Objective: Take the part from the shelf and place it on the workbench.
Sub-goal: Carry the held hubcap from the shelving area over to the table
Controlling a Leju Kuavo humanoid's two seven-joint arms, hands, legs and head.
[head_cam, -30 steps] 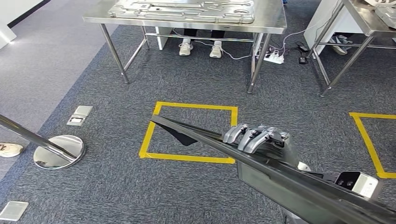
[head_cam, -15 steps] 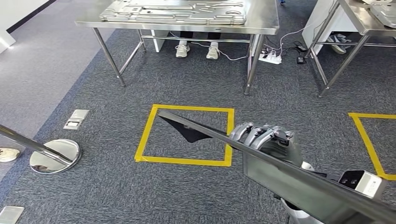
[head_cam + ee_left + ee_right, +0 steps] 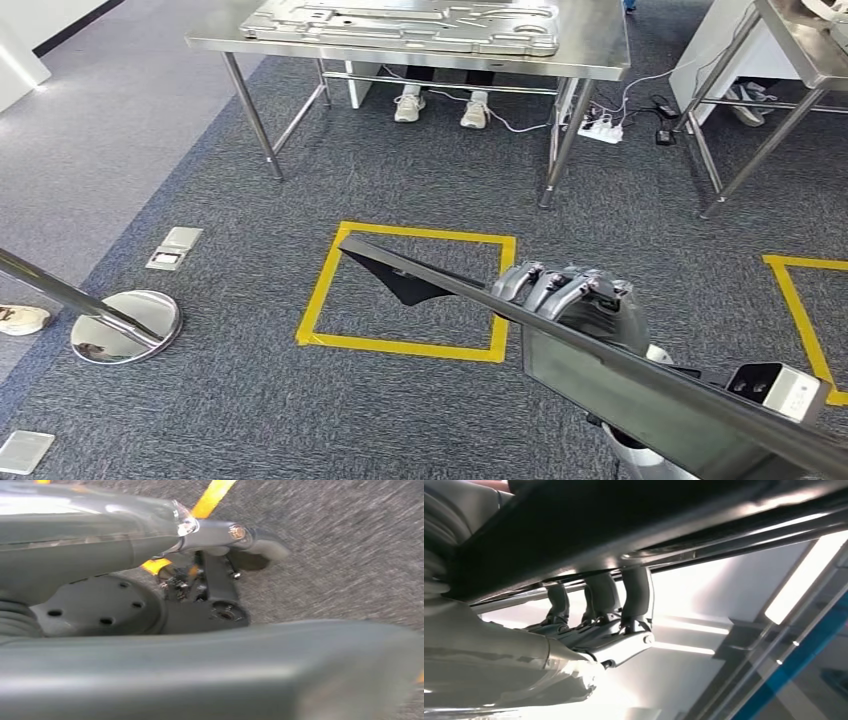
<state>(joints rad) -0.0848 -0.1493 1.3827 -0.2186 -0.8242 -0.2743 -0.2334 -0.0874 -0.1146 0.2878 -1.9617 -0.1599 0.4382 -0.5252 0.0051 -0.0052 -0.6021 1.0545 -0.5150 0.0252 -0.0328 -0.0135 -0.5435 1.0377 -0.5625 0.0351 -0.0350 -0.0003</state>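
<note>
A long dark flat part (image 3: pixel 600 370) slants from the floor square toward the lower right of the head view. My right hand (image 3: pixel 570 300) grips its upper edge, fingers curled over it. From the right wrist view, the fingers (image 3: pixel 599 600) hook around the part's dark edge (image 3: pixel 624 525). The steel workbench (image 3: pixel 590 55) stands ahead at the top, with a large stamped metal panel (image 3: pixel 400 22) lying on it. In the left wrist view my left hand (image 3: pixel 210 570) hangs over the carpet, thumb and finger apart with nothing between them.
A yellow tape square (image 3: pixel 320 290) marks the carpet in front of the bench. A person's white shoes (image 3: pixel 440 105) show under it, beside a power strip (image 3: pixel 600 128). A second steel table (image 3: pixel 790 50) stands right. A chrome stanchion base (image 3: pixel 125 325) and floor sockets (image 3: pixel 175 248) lie left.
The whole picture has shifted as the camera moved; the bench and tape square sit slightly differently in view. My right hand keeps its hold on the part.
</note>
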